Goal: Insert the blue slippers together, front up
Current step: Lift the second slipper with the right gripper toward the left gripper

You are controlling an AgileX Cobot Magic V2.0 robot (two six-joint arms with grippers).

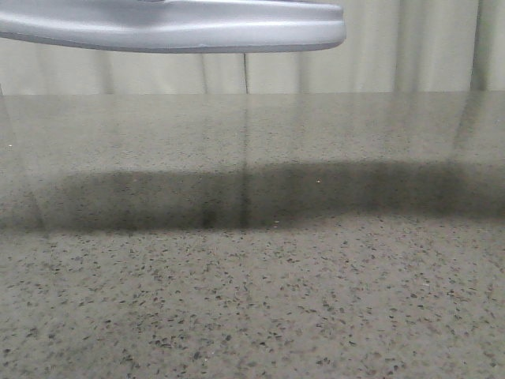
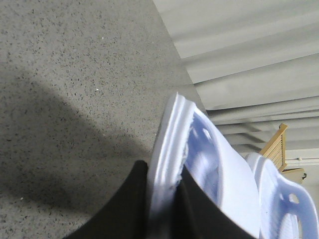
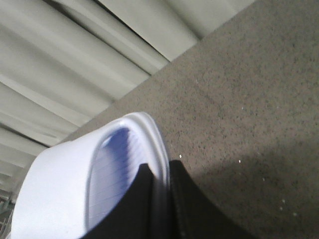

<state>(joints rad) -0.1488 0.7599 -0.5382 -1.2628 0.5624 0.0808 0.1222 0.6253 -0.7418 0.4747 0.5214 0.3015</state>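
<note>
Blue slippers (image 2: 199,164) held aloft edge-on, soles clamped by both fingers (image 2: 134,204).

A speckled grey stone table (image 1: 252,300) fills the front view from the lower edge up to the curtain line. A broad dark shadow band crosses mid-frame. Nothing appears to lie on it, though its near edge is unseen.
</note>
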